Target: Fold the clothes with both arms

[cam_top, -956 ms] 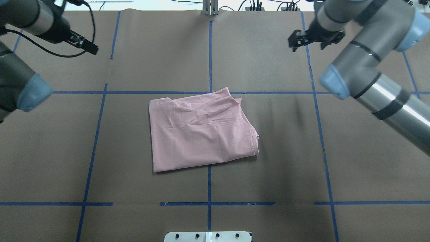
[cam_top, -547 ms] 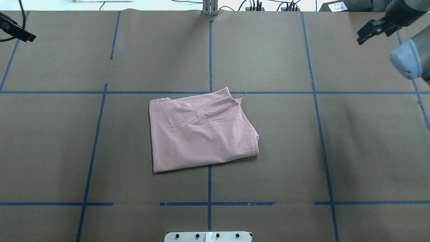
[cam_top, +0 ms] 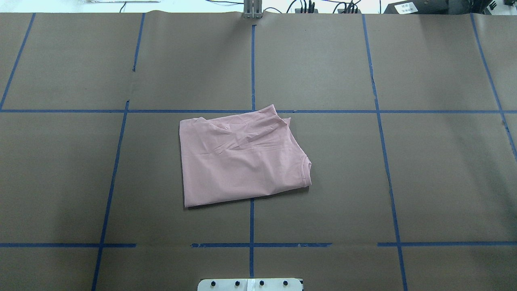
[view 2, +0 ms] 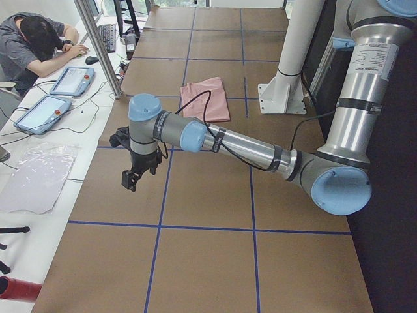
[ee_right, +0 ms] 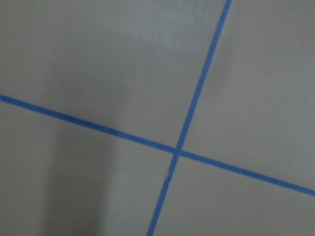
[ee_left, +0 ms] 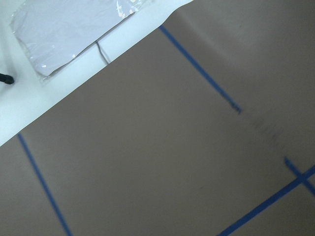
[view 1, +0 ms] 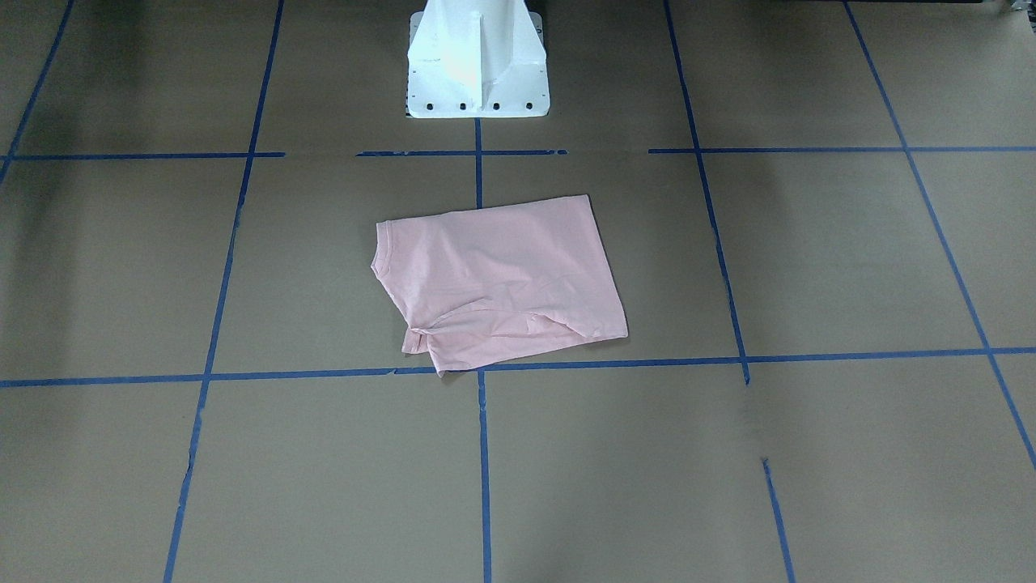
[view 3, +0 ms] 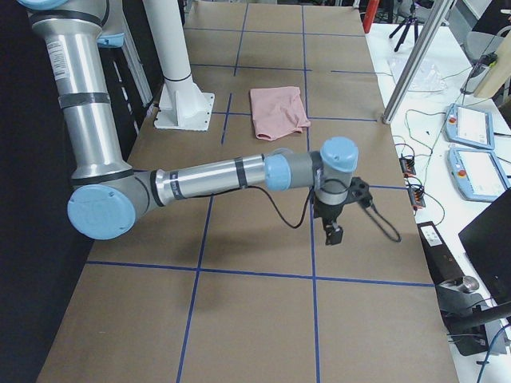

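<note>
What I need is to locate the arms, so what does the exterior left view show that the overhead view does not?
Only the exterior left view shows the left arm stretched over the table, its gripper pointing down away from the T-shirt, and a person at a side desk. Only the overhead view shows the T-shirt's hem and creases clearly; no arm appears there. Both show the folded pink T-shirt, plain side up, on the brown table with blue tape lines, and the white pedestal.

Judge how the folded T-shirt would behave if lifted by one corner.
The T-shirt would likely droop limply: it lies flat with soft creases. Its layers look loose, so it would probably unfold. Pushed, it may bunch rather than slide on the matte paper.
</note>
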You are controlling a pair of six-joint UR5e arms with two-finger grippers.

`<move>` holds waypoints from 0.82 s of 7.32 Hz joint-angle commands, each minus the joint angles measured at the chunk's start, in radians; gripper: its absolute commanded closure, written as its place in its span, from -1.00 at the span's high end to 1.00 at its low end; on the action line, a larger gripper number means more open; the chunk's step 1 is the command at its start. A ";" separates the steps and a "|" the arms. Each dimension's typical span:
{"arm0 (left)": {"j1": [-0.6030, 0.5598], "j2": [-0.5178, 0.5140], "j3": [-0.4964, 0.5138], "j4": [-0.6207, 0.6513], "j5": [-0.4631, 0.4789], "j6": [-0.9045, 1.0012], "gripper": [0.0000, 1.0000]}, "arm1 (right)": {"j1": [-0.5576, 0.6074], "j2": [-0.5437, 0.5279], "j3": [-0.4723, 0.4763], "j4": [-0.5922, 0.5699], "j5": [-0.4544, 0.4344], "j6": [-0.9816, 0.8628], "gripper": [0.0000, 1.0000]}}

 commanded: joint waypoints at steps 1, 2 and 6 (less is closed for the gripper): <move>-0.075 0.072 0.080 0.019 -0.111 0.015 1.00 | 0.062 -0.154 0.012 0.032 0.004 -0.013 1.00; -0.077 0.133 0.107 0.006 -0.221 0.014 1.00 | 0.064 -0.161 0.025 0.030 0.015 -0.008 1.00; -0.080 0.188 0.064 0.021 -0.229 0.007 1.00 | 0.064 -0.179 0.026 0.033 0.079 0.017 1.00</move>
